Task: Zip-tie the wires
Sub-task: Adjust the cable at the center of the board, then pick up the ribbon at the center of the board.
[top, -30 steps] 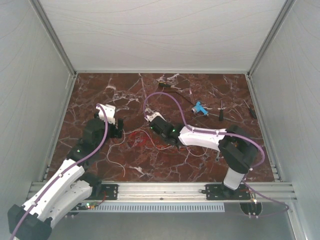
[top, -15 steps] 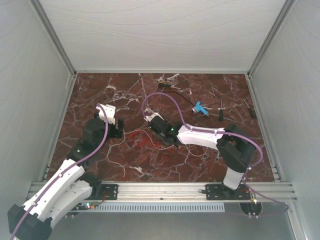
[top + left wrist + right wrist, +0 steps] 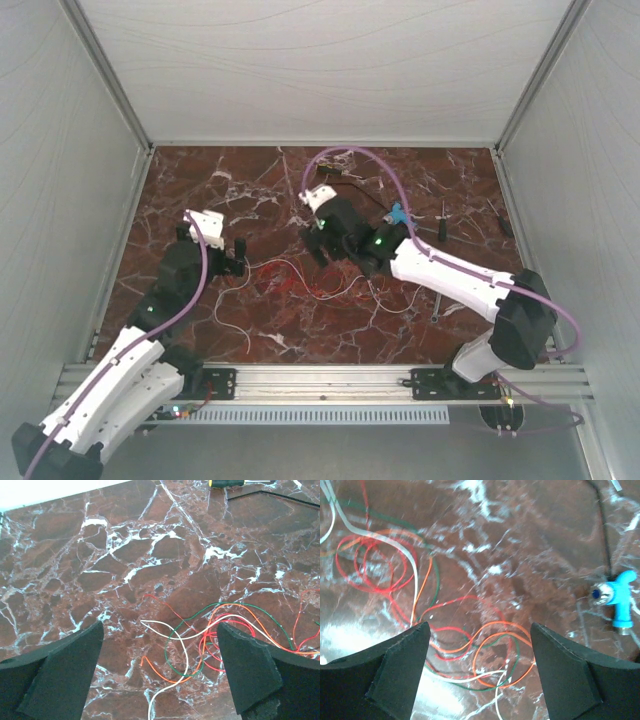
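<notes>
The wires (image 3: 300,280) lie as a loose tangle of thin red, orange, green and white strands on the marble between the two arms. My left gripper (image 3: 238,262) is at their left end, open, with the strands (image 3: 210,635) on the table beneath and between its fingers, none held. My right gripper (image 3: 325,248) hovers over the tangle's far right part, open and holding nothing, with loops (image 3: 480,650) below it. The zip tie (image 3: 603,525), a thin black strip, lies farther back on the marble and also shows in the left wrist view (image 3: 280,494).
A small blue tool (image 3: 400,215) (image 3: 620,600) lies by the zip tie's end. Two dark screwdrivers (image 3: 441,226) (image 3: 500,218) rest at the back right, and a yellow-handled one (image 3: 227,482) farther left. Grey walls enclose the table; a metal rail (image 3: 320,378) runs along the near edge.
The right gripper has opened, let go of the wires, and risen back toward the far side. The left gripper's jaws have opened wider.
</notes>
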